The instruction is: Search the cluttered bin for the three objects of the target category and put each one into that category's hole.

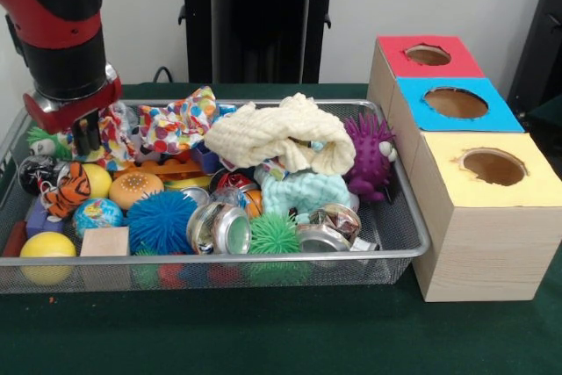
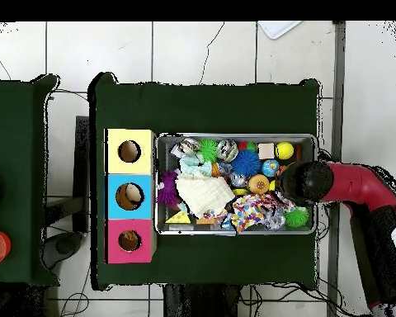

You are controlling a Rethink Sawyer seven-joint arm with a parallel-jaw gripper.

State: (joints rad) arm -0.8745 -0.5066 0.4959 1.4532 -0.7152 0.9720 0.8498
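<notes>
The wire mesh bin [image 1: 399, 248] sits on the green table, full of clutter; it also shows in the overhead view [image 2: 234, 137]. The orange black-striped tiger [image 1: 67, 189] lies at the bin's left end in the front view. My gripper [image 1: 84, 138] hangs just above and behind the tiger, fingers closed. In the overhead view the arm [image 2: 308, 182] covers the gripper at the bin's right end. The red-surround hole [image 1: 428, 54] is the farthest box top on the right, and it shows in the overhead view [image 2: 129, 240]. The duckling and the bear are hidden.
A cream knitted cloth [image 1: 281, 133] covers the bin's middle. A purple hedgehog toy [image 1: 371, 155] stands at its right end. A blue spiky ball [image 1: 161, 221], a green spiky ball [image 1: 274, 234] and cans [image 1: 219, 227] lie in front. The blue hole [image 1: 456, 103] and yellow hole [image 1: 493, 166] are nearer.
</notes>
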